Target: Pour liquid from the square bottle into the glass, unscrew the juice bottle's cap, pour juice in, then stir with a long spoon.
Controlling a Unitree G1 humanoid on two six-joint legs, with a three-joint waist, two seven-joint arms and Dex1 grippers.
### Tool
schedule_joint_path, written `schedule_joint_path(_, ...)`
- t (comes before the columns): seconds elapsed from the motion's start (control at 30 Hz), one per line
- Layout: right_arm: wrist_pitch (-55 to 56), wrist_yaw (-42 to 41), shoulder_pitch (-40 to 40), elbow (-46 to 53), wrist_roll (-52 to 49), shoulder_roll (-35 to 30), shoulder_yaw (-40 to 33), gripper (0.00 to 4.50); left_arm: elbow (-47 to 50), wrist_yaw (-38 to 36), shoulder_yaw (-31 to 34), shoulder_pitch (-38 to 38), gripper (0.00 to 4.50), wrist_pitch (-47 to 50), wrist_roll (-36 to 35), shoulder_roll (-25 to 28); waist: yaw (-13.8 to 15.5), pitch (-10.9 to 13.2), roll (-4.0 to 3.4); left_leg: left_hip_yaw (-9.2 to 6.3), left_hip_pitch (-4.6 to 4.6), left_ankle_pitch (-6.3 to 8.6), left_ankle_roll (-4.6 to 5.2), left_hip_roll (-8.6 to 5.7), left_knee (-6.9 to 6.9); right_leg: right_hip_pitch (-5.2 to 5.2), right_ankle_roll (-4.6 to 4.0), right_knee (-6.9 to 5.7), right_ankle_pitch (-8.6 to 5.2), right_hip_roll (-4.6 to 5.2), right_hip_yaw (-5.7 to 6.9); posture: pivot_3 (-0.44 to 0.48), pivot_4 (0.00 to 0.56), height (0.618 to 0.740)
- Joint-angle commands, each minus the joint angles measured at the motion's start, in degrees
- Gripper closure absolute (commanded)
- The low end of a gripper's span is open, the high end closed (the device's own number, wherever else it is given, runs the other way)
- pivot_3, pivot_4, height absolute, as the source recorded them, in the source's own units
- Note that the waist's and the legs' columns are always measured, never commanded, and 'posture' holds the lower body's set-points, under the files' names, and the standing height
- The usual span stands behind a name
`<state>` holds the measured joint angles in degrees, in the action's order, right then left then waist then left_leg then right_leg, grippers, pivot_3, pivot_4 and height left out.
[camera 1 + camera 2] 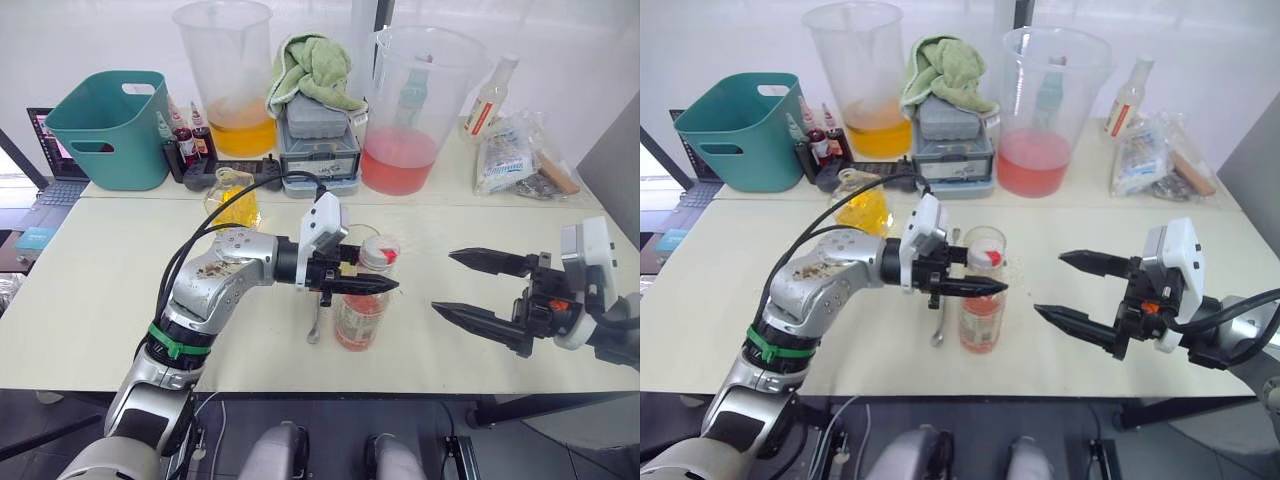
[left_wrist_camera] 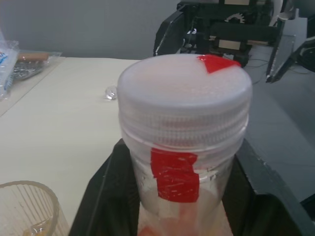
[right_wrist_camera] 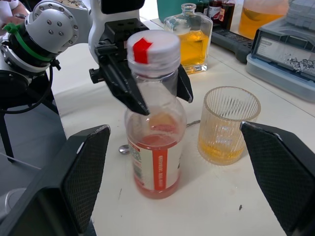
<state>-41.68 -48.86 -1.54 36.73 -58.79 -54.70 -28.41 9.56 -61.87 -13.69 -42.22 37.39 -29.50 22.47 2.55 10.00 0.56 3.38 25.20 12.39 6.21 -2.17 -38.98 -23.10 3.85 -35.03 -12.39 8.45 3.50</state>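
Juice bottle, capped, is clamped at the neck by the left gripper. Beside the bottle, the right gripper is held spread wide, empty. Just behind the bottle is the glass, and to the bottle's left is the spoon.

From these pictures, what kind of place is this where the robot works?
Probably a robot lab's test bench set up for drink mixing, not a real kitchen: large measuring jugs of coloured liquid and a teal bin crowd the back of the table, with a laptop beyond its left edge.

Capped juice btl upright beside glass
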Motion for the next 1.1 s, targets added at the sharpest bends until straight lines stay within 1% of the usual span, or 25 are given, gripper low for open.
schedule_joint_path(0.03, 0.1, 0.7, -3.3, 1.6, -2.6, -1.2, 0.1, 0.0, 2.5, -0.8, 0.4, -0.7, 3.08, -0.9, -0.7, 0.4, -0.1, 0.0, 0.0, 0.0, 0.0, 0.0, 0.0, 0.0, 0.0, 0.0, 0.0, -0.01, 0.0, 0.0, 0.0, 0.0, 0.15, 0.74)
schedule_joint_path(0.17, -0.6, 1.6, -7.1, 1.9, -4.3, -1.8, 2.2, 0.0, 2.8, -0.9, 0.4, -0.7, 3.08, -1.5, -0.3, 0.8, -0.1, 0.0, 0.0, 0.0, 0.0, 0.0, -0.01, 0.01, 0.01, -0.01, 0.0, 0.0, 0.0, 0.0, 0.0, 0.0, 0.15, 0.74)
schedule_joint_path(0.23, -0.9, 3.7, -10.4, 1.6, -5.9, -1.3, 4.0, 0.0, 2.8, -1.0, 0.3, -0.8, 3.08, -1.8, 0.0, 1.0, -0.1, 0.0, 0.0, 0.0, 0.0, 0.0, -0.01, 0.01, 0.0, -0.01, 0.0, 0.01, 0.0, 0.0, 0.0, 0.0, 0.15, 0.74)
schedule_joint_path(0.33, -2.1, 6.5, -15.8, 1.4, -5.7, -0.6, 9.2, 0.0, 2.6, -1.1, 0.1, -1.0, 3.08, -2.4, 0.5, 1.2, -0.2, 0.0, 0.0, 0.0, 0.01, -0.01, -0.02, 0.01, 0.0, -0.03, 0.0, 0.01, 0.0, 0.01, -0.01, 0.0, 0.15, 0.74)
schedule_joint_path(0.5, -4.7, 12.4, -21.8, 0.6, -5.0, 2.6, 16.5, 0.0, 2.4, -1.4, -0.1, -0.9, 3.08, -3.2, 0.8, 1.6, -0.2, 0.0, 0.0, 0.0, 0.03, -0.08, -0.14, 0.0, 0.0, -0.04, -0.01, 0.0, 0.0, 0.02, 0.0, 0.0, 0.15, 0.74)
schedule_joint_path(0.6, -5.6, 15.0, -23.8, 0.3, -4.0, 4.4, 19.0, 0.0, 2.3, -1.3, -0.1, -0.8, 3.08, -3.6, 1.2, 1.9, -0.1, 0.0, 0.0, 0.0, 0.06, -0.15, -0.25, -0.01, 0.0, -0.08, -0.01, -0.01, 0.0, 0.04, 0.0, 0.0, 0.15, 0.74)
schedule_joint_path(0.77, -5.7, 16.7, -25.7, -0.1, -2.1, 6.2, 21.0, 0.0, 2.4, -1.2, 0.1, -0.5, 3.08, -3.7, 1.2, 2.0, -0.3, 0.0, 0.0, 0.01, 0.07, -0.15, -0.25, -0.02, 0.0, -0.07, 0.0, -0.02, 0.0, 0.02, 0.01, 0.0, 0.15, 0.74)
schedule_joint_path(0.83, -5.8, 17.0, -26.0, -0.1, -1.7, 6.7, 21.3, 0.54, 2.4, -1.2, 0.2, -0.3, 3.08, -3.7, 1.2, 2.1, -0.3, 0.0, 0.0, 0.01, 0.07, -0.13, -0.22, -0.02, 0.0, -0.08, 0.0, -0.05, 0.0, 0.0, 0.03, 0.0, 0.15, 0.74)
schedule_joint_path(0.87, -5.9, 17.1, -26.0, -0.1, -1.6, 6.8, 21.3, 0.91, 2.4, -1.2, 0.2, -0.3, 3.08, -3.7, 1.2, 2.1, -0.3, 0.0, 0.0, 0.01, 0.07, -0.13, -0.21, -0.02, 0.0, -0.07, 0.0, -0.05, 0.0, 0.0, 0.03, 0.0, 0.15, 0.74)
schedule_joint_path(0.97, -5.8, 16.5, -26.5, -0.3, -1.7, 7.2, 21.8, 1.82, 2.5, -1.1, 0.2, 0.0, 3.08, -3.7, 1.2, 2.3, -0.3, 0.0, 0.0, 0.02, 0.07, -0.13, -0.2, -0.03, -0.01, -0.07, 0.0, -0.06, 0.0, 0.0, 0.03, 0.0, 0.15, 0.74)
schedule_joint_path(1.03, -5.6, 15.0, -26.6, -0.4, -1.7, 7.1, 22.2, 2.54, 2.9, -0.9, 0.3, 0.3, 3.08, -3.6, 1.2, 2.5, -0.4, 0.0, 0.0, 0.02, 0.07, -0.12, -0.19, -0.02, 0.0, -0.07, 0.0, -0.06, 0.0, -0.02, 0.03, 0.0, 0.15, 0.74)
schedule_joint_path(1.07, -5.5, 14.0, -26.8, -0.5, -1.7, 7.0, 22.5, 2.8, 3.1, -0.7, 0.3, 0.4, 3.08, -3.5, 1.3, 2.6, -0.3, 0.0, 0.0, 0.02, 0.07, -0.12, -0.18, -0.02, -0.01, -0.07, 0.0, -0.07, 0.0, -0.02, 0.03, 0.0, 0.15, 0.74)
schedule_joint_path(1.1, -5.4, 13.0, -26.9, -0.7, -1.5, 6.9, 22.9, 2.8, 3.2, -0.6, 0.3, 0.6, 3.08, -3.5, 1.3, 2.6, -0.4, 0.0, 0.0, 0.02, 0.07, -0.11, -0.16, -0.03, -0.01, -0.06, 0.0, -0.07, 0.0, -0.02, 0.03, 0.0, 0.15, 0.74)
